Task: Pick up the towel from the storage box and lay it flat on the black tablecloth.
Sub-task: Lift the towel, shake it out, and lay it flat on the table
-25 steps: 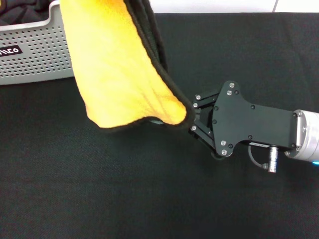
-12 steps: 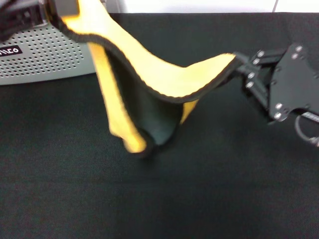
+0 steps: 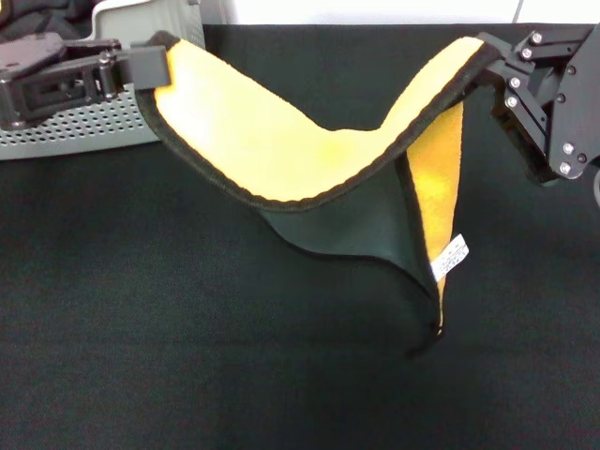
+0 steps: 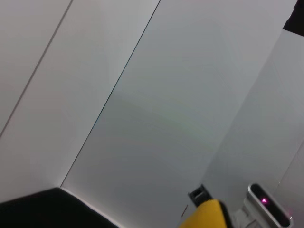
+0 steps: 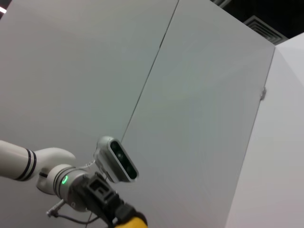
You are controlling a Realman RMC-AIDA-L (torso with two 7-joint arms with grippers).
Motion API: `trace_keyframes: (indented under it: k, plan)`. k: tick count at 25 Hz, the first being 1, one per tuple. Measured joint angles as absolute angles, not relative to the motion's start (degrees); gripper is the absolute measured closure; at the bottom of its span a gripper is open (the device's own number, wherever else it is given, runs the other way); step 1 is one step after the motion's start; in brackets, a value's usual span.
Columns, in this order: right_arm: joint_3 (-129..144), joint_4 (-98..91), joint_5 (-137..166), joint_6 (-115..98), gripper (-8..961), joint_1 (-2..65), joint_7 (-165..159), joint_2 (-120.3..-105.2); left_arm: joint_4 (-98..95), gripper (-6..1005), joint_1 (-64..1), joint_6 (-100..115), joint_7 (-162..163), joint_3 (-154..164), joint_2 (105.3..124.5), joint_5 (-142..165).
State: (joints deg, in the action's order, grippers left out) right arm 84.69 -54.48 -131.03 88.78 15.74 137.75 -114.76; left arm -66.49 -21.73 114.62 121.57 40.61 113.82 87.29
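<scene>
Two grippers, left gripper and right gripper, jaws pinching towel corners, sagging above black tablecloth.

Behind the work surface stands a plain white wall. In the wrist views it appears as large pale grey-white wall panels, smooth and bare, divided by thin dark seams. A dark ceiling vent sits in one upper corner.

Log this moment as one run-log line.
phase: spreading | left gripper: shut on towel corner | right gripper: shut on opposite corner | towel: sagging above black tablecloth | storage box: behind left gripper
</scene>
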Motion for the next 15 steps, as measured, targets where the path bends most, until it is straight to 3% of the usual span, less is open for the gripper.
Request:
trace_keyframes:
  k: [5,8,15]
  plan:
    - [84.6,-55.5,-131.0,88.5,940,16.1,137.5,-114.84,-66.2,873,-22.1,114.5,121.7,40.7,113.93,89.9]
    - [84.2,-56.1,-131.0,88.2,940,16.2,137.5,-114.84,-65.9,972,-22.3,114.4,121.7,40.5,113.92,90.3]
    - [79.8,-56.4,-129.5,87.6,939,18.2,134.3,-114.73,-65.8,974,-25.2,113.5,122.1,37.5,113.70,90.3]
